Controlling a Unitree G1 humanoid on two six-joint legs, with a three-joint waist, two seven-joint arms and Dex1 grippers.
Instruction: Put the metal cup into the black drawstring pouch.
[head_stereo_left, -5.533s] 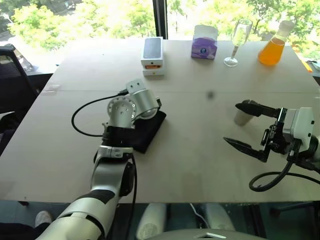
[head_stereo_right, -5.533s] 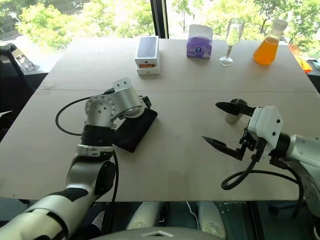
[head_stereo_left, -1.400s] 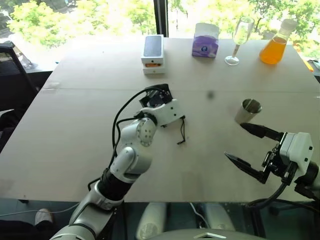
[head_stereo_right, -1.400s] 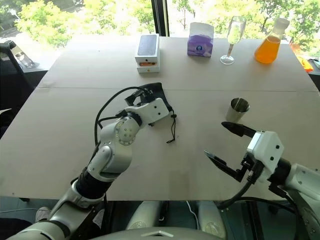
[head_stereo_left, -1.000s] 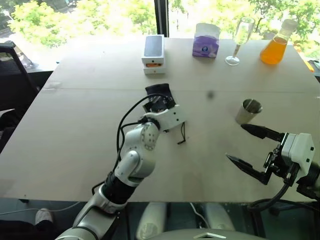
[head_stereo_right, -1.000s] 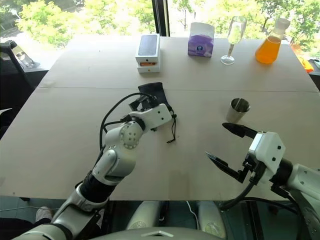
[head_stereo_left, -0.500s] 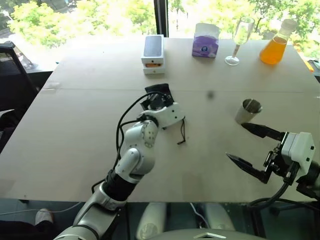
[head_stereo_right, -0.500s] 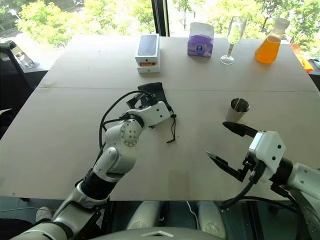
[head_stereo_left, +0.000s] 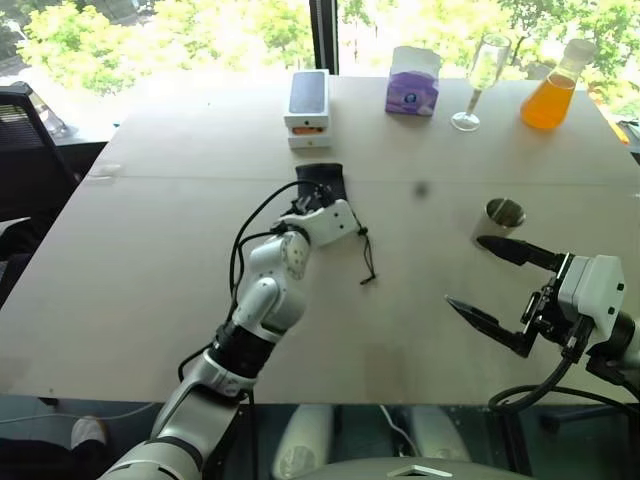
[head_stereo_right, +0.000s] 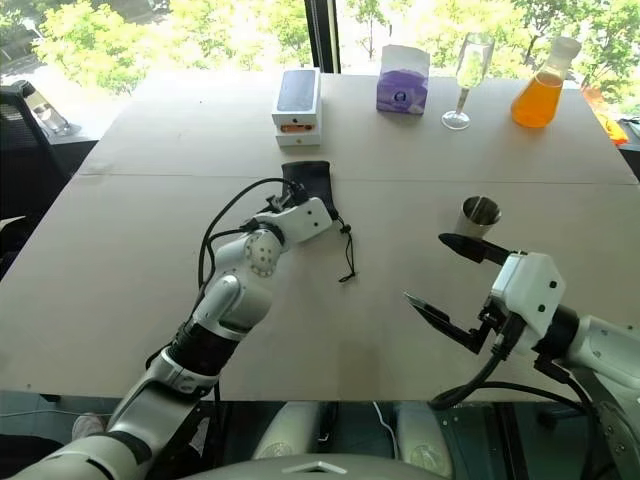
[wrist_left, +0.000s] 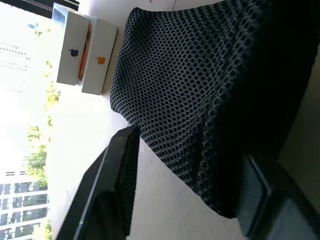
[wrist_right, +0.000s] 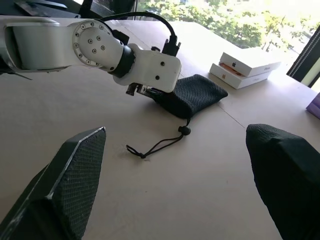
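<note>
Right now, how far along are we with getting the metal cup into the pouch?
Early stage. Nothing is packed: the metal cup stands upright on the table, empty. In hand: the left gripper is at the black drawstring pouch, jaws either side of its fabric, cord trailing loose. The right gripper hangs open just short of the cup. Left: secure and open the pouch, grasp the cup, put it in.

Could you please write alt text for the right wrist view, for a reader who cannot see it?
The left gripper reaches onto the near end of the black drawstring pouch lying on the pale table, its cord trailing loose. In the foreground the right gripper stands wide open; white phone boxes lie behind the pouch.
</note>
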